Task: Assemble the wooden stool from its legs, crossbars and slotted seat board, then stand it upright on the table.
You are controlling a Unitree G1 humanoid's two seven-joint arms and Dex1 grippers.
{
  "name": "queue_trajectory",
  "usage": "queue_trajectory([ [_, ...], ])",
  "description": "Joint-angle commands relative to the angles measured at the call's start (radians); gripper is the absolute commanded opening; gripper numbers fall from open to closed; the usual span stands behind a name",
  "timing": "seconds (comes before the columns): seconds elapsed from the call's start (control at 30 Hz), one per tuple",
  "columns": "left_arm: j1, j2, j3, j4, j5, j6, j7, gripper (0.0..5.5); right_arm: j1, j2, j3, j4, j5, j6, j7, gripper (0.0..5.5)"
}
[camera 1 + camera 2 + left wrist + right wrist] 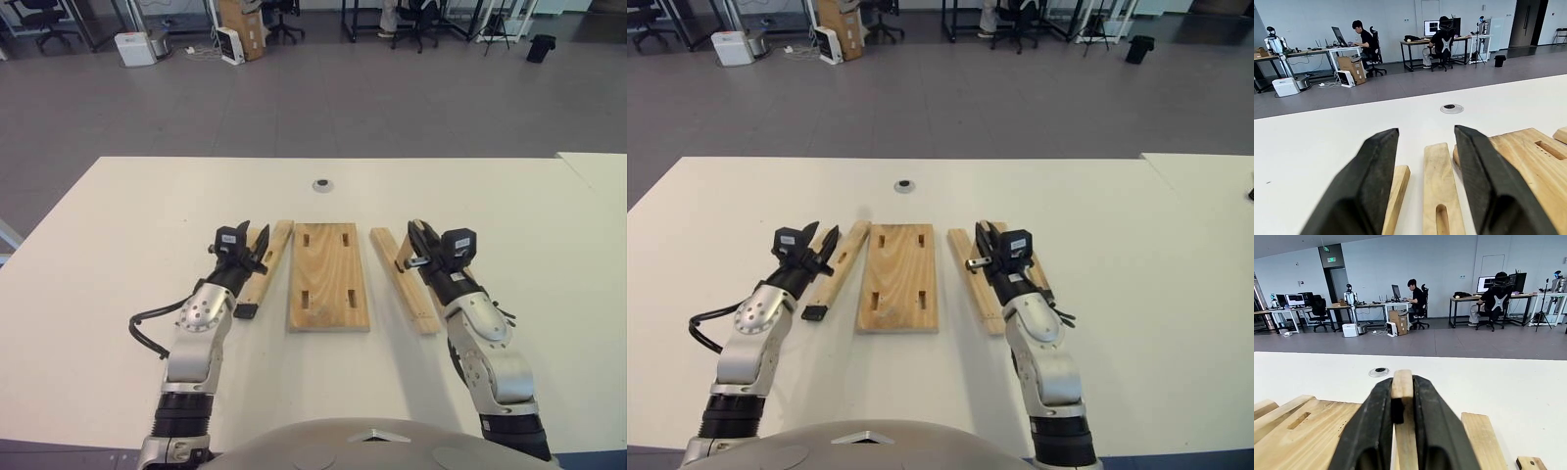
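Slotted seat board lies flat on the white table, midway between the arms. Left gripper: fingers apart, poised over the slotted wooden legs that lie just left of the board. Right gripper: pinched tight on a thin wooden strip among the pieces just right of the board. Small tag on each gripper housing, print too small to read. Round grommet beyond the board. Grey floor, desks and office chairs behind.

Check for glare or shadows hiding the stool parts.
Left eye view: table evenly lit, no glare, seat board slots plain, shadows faint. Left wrist view: the open left gripper partly masks a leg. Right wrist view: right gripper hides the held slat's sides.
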Motion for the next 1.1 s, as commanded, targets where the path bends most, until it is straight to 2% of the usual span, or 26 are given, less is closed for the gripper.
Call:
queue_trajectory([
  [0.03, 0.006, 0.006, 0.005, -0.017, 0.0, 0.022, 0.004, 2.07, 0.164, 0.007, 0.055, 0.13, -0.001, 0.128, 0.019, 0.42],
  [0.5, 0.023, -0.018, 0.024, -0.018, -0.004, 0.012, 0.038, 2.07, 0.116, -0.021, 0.06, 0.137, -0.015, 0.213, 0.003, 0.42],
  [0.53, 0.026, -0.022, 0.021, -0.021, -0.008, 0.013, 0.038, 2.07, 0.112, -0.02, 0.058, 0.133, -0.015, 0.21, 0.001, 0.82],
  [0.73, 0.072, -0.073, 0.012, -0.031, 0.002, -0.001, 0.081, 2.07, 0.072, -0.044, 0.055, 0.103, -0.014, 0.261, 0.035, 1.85],
  [1.03, 0.117, -0.126, 0.002, -0.035, 0.014, -0.036, 0.129, 2.07, 0.098, -0.125, 0.014, -0.094, -0.016, 0.379, 0.055, 3.48],
  [1.1, 0.118, -0.131, 0.004, -0.035, 0.015, -0.043, 0.14, 2.07, 0.081, -0.141, -0.003, -0.135, -0.013, 0.408, 0.054, 3.48],
])
